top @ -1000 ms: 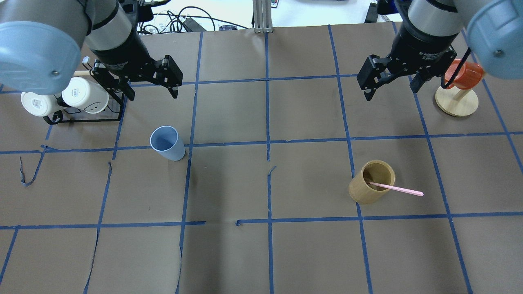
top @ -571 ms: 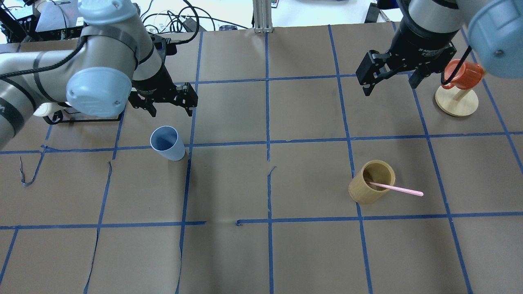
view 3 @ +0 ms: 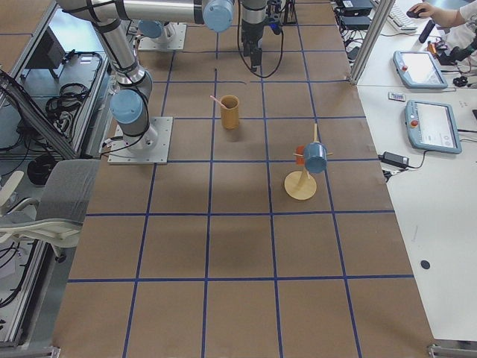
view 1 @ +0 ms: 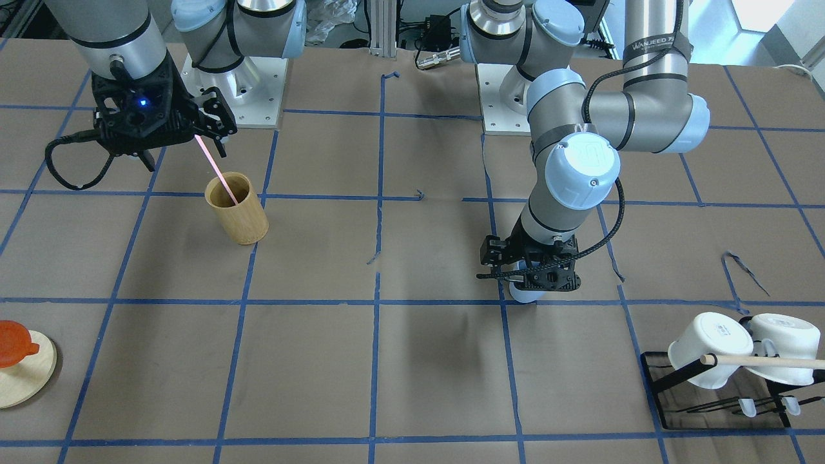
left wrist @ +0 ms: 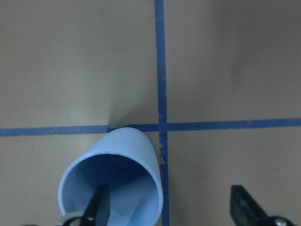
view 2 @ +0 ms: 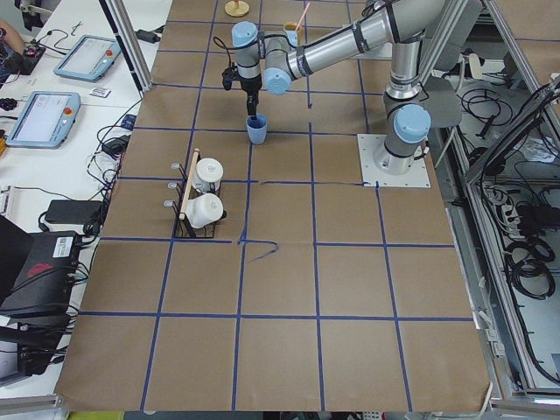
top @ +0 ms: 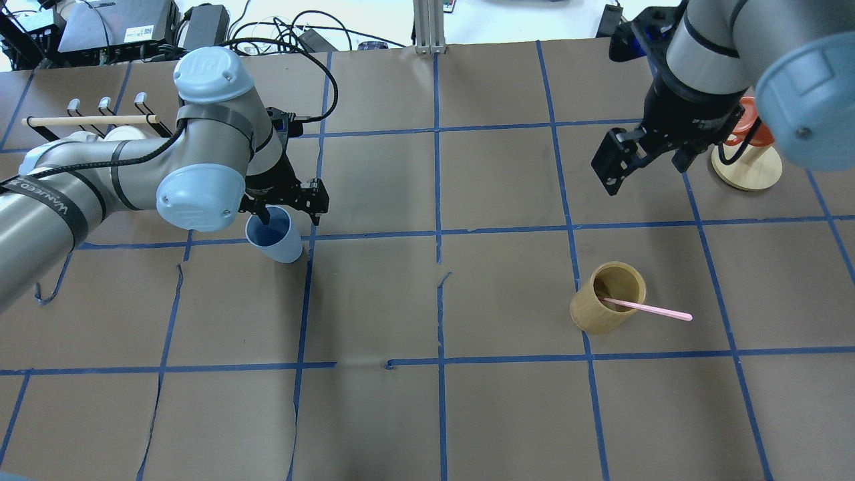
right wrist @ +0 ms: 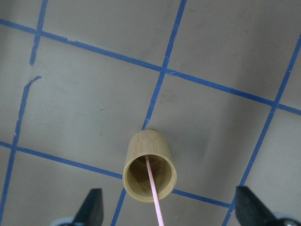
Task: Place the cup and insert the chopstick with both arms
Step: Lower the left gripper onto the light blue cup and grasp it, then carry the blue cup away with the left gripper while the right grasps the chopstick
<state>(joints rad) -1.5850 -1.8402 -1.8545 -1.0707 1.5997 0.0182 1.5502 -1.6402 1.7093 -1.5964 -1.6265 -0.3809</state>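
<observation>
Brown-papered counter [top: 427, 421] carries the bamboo cup [top: 601, 304] at right and the smaller blue cup [top: 280, 247] at left, both upright. A pink chopstick [top: 651, 310] leans in the bamboo cup. Left fingers [left wrist: 98, 207] are spread above the blue cup's rim, one over its mouth and one off to the side; right fingers [right wrist: 92, 205] hang spread and empty above the bamboo cup.

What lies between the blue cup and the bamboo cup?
Between blue cup and bamboo cup, only bare paper crossed by blue tape lines; the overhead view shows it.
</observation>
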